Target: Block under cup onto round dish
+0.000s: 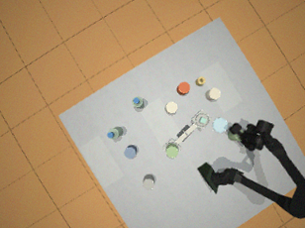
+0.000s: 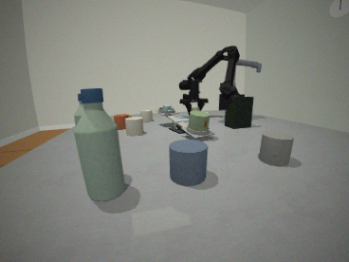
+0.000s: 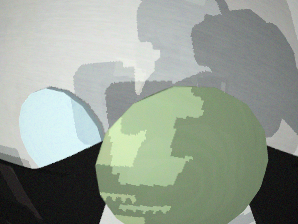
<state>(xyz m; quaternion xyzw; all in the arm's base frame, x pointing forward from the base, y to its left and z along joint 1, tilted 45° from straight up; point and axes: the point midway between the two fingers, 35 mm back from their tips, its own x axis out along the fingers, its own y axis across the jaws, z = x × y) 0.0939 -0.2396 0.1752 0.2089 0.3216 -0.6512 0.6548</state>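
Note:
My gripper [image 1: 235, 134] [image 2: 193, 108] [image 3: 176, 141] is shut on one green cup [image 1: 233, 136] [image 2: 194, 109] [image 3: 185, 155], beside the round light-blue dish [image 1: 220, 125] [image 3: 55, 127]. The held cup's base is hidden, so its exact height is unclear. The other green cup [image 1: 172, 150] [image 2: 199, 120] stands on the lowered end of the tilted balance [image 1: 189, 132] [image 2: 182, 127]. A small teal block [image 1: 203, 120] [image 2: 166, 107] sits uncovered on the raised end. The dish shows bare.
Behind the balance are cream cylinders [image 1: 172, 107] [image 1: 215, 94], an orange cylinder [image 1: 184, 88] and a small yellow ring [image 1: 201, 81]. Two bottles [image 1: 138, 102] [image 1: 114, 133], a blue cylinder [image 1: 130, 151] and a grey cylinder [image 1: 149, 182] stand farther off. A dark upright block [image 1: 207, 178] [image 2: 239, 112] stands near the arm's base.

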